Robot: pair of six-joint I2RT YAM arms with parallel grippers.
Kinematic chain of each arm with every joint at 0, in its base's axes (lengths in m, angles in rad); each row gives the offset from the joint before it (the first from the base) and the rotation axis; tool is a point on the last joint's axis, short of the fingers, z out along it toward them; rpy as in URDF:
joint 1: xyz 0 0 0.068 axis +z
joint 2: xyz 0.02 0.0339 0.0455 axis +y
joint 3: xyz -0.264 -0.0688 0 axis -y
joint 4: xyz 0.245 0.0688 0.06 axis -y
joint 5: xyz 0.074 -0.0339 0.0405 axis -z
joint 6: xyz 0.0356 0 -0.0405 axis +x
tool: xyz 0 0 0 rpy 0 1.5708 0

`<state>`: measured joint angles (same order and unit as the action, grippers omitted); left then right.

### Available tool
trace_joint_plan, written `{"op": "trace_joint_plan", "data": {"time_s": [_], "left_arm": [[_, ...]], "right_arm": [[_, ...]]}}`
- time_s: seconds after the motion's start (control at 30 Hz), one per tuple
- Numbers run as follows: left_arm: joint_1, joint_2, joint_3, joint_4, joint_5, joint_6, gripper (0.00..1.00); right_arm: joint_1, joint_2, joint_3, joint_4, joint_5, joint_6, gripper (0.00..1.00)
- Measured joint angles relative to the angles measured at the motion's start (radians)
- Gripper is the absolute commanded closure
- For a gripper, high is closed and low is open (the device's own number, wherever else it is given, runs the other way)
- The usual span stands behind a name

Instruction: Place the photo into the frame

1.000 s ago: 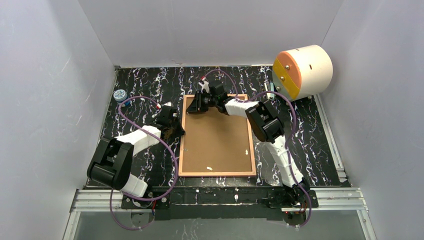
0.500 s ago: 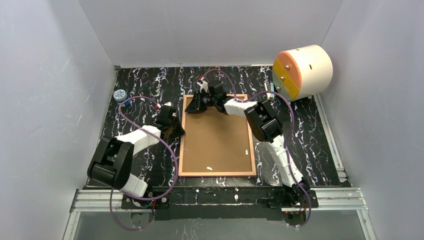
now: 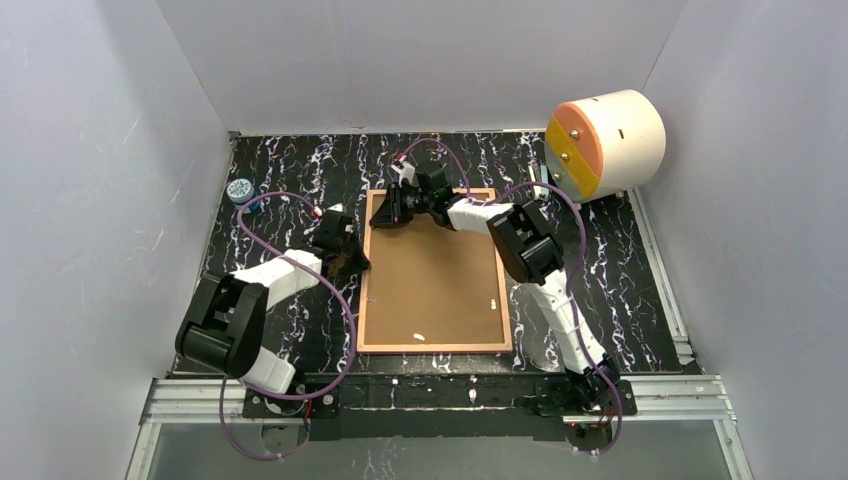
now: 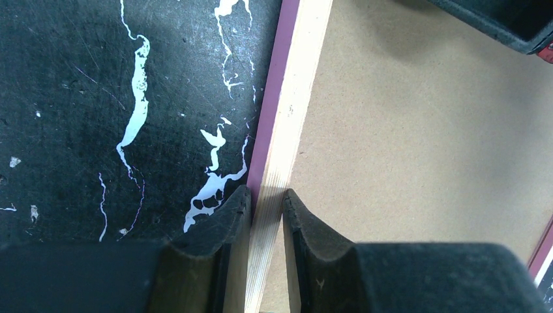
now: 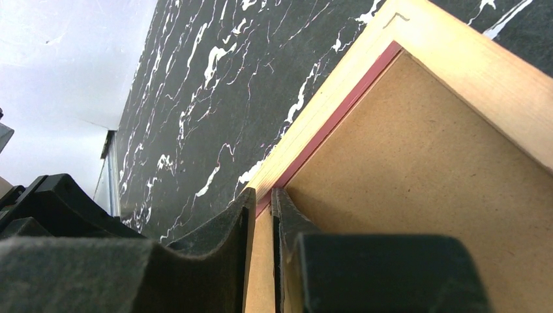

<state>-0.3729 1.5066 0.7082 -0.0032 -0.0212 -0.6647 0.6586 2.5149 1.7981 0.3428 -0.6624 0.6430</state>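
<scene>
Left gripper (image 4: 266, 195): its two dark fingers sit either side of the left rail of the thin rectangular picture frame (image 3: 435, 347), pale wood on the upturned back with a pink edge. They pinch that rail roughly midway along its length. One finger is on the outer pink side and the other on the inner side, against the flat brown backing board (image 3: 435, 280).

Right gripper (image 5: 261, 195): reaches across to the frame's far left corner. Its fingers are nearly together, at the rail's inner edge, where it meets the board. I read this as working at the inner edge of the left rail, just short of the corner joint.

Frame: lies flat, back up, near the middle of the black tabletop with white marbled veins (image 3: 300, 170), long sides running away from the arm bases. The backing board fills its opening. Two small white flecks (image 3: 419, 337) sit on the board near the front edge.

Also noted:
- A cream cylinder with an orange and yellow end face (image 3: 605, 140) is at the far right, well apart from the frame.
- A small pale round object (image 3: 240, 188) is at the tabletop's far left edge, too small to identify.
</scene>
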Motion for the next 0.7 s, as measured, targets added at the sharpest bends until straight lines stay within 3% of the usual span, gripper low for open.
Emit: {"op": "trace_joint_plan", "data": {"time_s": [0.2, 0.43, 0.6, 0.7], "left_arm": [[0.000, 0.003, 0.011, -0.015, -0.001, 0.001, 0.97], [-0.003, 0.002, 0.045, -0.075, -0.029, 0.000, 0.85], [-0.009, -0.033, 0.060, -0.159, -0.043, 0.000, 0.77], [-0.009, -0.091, 0.060, -0.222, -0.045, 0.000, 0.66]], "right_arm": [[0.001, -0.002, 0.000, 0.000, 0.002, -0.003, 0.66], [0.012, -0.072, -0.017, -0.103, 0.074, -0.004, 0.58], [0.008, -0.253, -0.131, -0.218, 0.127, -0.023, 0.55], [-0.001, -0.443, -0.282, -0.256, 0.188, -0.035, 0.53]]}}
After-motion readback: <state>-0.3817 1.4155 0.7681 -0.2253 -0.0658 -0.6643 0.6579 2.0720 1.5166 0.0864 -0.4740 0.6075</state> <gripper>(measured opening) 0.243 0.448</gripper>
